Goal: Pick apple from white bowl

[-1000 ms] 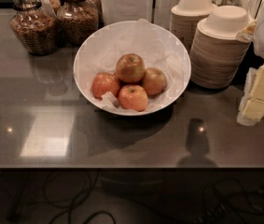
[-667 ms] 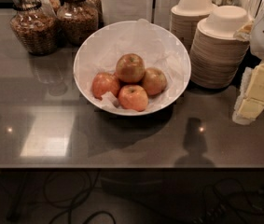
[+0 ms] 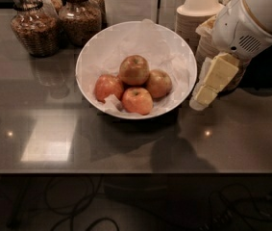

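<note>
The white bowl [image 3: 174, 52], wide and lined with crumpled white paper, stands on the dark counter at mid-frame. Several red-yellow apples lie in it: one on top [image 3: 134, 69], one at the left [image 3: 108, 86], one at the front [image 3: 137, 100] and one at the right [image 3: 158, 83]. My gripper [image 3: 199, 99] comes in from the upper right on a white arm [image 3: 251, 18]. Its yellowish tip hangs just outside the bowl's right rim, above the counter, and holds nothing that I can see.
Two glass jars with brown contents [image 3: 33, 30] [image 3: 80, 14] stand at the back left. Stacks of small beige paper bowls [image 3: 198, 11] stand at the back right, partly behind the arm. A white box [image 3: 130, 1] is behind the bowl. The counter's front edge [image 3: 126, 170] runs below.
The arm and gripper have moved left from the right edge of the view toward the bowl's right rim. The apples and the bowl have not moved.
</note>
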Robot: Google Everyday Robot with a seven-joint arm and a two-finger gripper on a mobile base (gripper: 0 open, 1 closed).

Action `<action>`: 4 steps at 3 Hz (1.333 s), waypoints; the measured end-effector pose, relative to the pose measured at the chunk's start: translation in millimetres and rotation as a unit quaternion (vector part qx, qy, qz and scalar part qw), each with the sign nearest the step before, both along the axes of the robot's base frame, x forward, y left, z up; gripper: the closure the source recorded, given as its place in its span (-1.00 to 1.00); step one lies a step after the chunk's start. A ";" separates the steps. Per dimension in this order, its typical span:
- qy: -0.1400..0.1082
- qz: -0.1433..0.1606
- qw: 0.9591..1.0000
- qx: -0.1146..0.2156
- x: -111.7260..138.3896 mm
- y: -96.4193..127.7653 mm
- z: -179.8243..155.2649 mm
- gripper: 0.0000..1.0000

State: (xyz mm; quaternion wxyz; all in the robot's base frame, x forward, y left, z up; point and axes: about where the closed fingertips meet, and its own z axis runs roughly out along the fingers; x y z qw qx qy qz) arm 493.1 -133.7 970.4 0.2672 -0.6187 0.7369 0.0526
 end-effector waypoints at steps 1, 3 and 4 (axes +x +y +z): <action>0.000 0.000 1.000 0.000 0.0 0.1 -0.1 -1.00; -0.008 0.051 0.994 0.099 33.4 51.1 -21.0 -1.00; 0.010 0.088 0.985 0.149 47.0 81.5 -31.8 -1.00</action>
